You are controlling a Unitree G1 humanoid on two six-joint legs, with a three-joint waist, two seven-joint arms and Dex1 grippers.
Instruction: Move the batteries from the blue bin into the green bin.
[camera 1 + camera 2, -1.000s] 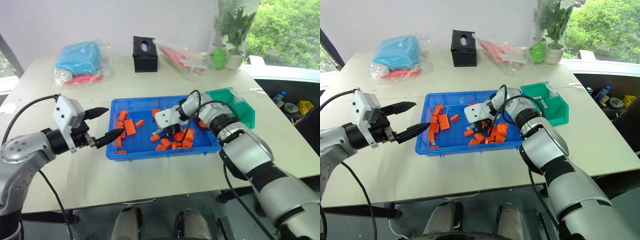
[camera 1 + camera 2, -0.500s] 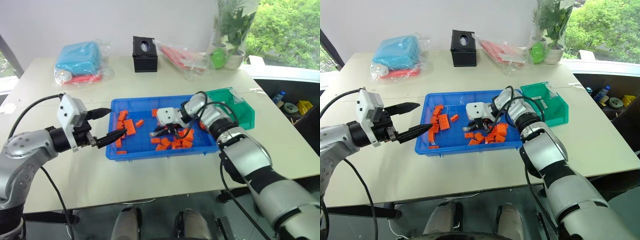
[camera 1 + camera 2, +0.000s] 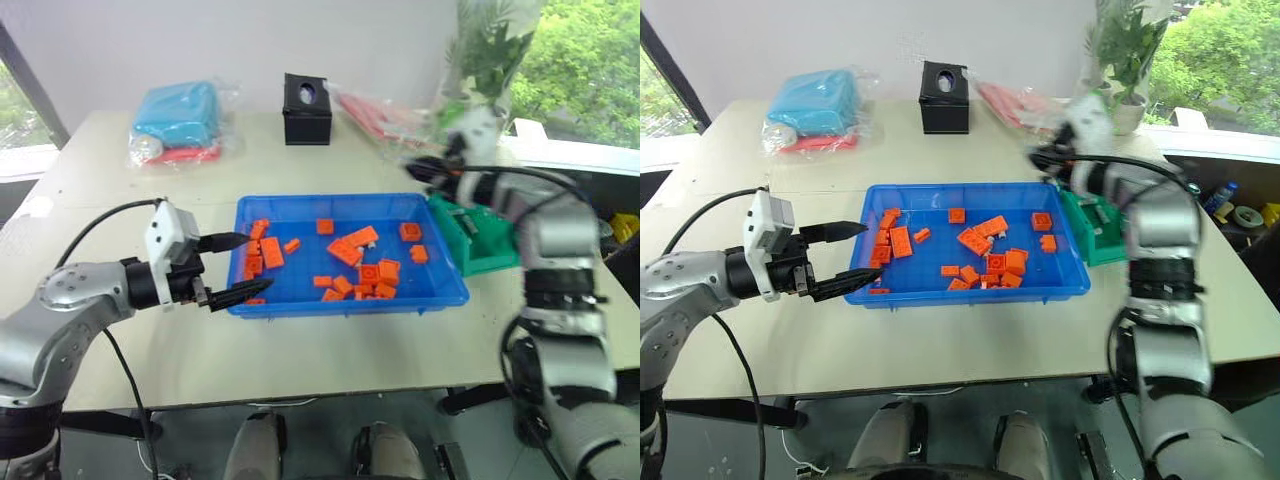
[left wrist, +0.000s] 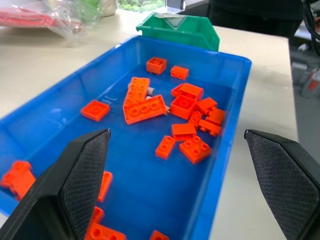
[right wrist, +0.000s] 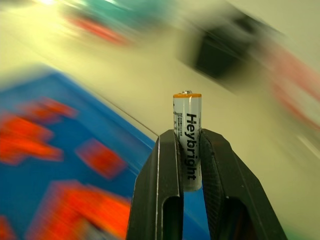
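The blue bin (image 3: 350, 304) lies mid-table with several orange bricks (image 3: 352, 246) scattered inside. The green bin (image 3: 482, 238) stands against its right end. My right gripper (image 5: 189, 134) is shut on a silver battery (image 5: 187, 145) with an orange cap, held upright between the fingers. In the eye views the right gripper (image 3: 424, 168) hangs raised over the blue bin's far right corner, next to the green bin. My left gripper (image 3: 243, 267) stands open at the blue bin's left end, fingers (image 4: 75, 185) wide apart with nothing between them.
At the back of the table stand a black tissue box (image 3: 306, 96), a light-blue bagged bundle (image 3: 180, 115), a red bagged item (image 3: 375, 112) and a potted plant (image 3: 482, 60). Bare tabletop lies in front of the blue bin.
My right gripper closed on a battery among the bricks, lifted out of the blue bin and swung right toward the green bin. The camera view has shifted. The left gripper has hardly moved.
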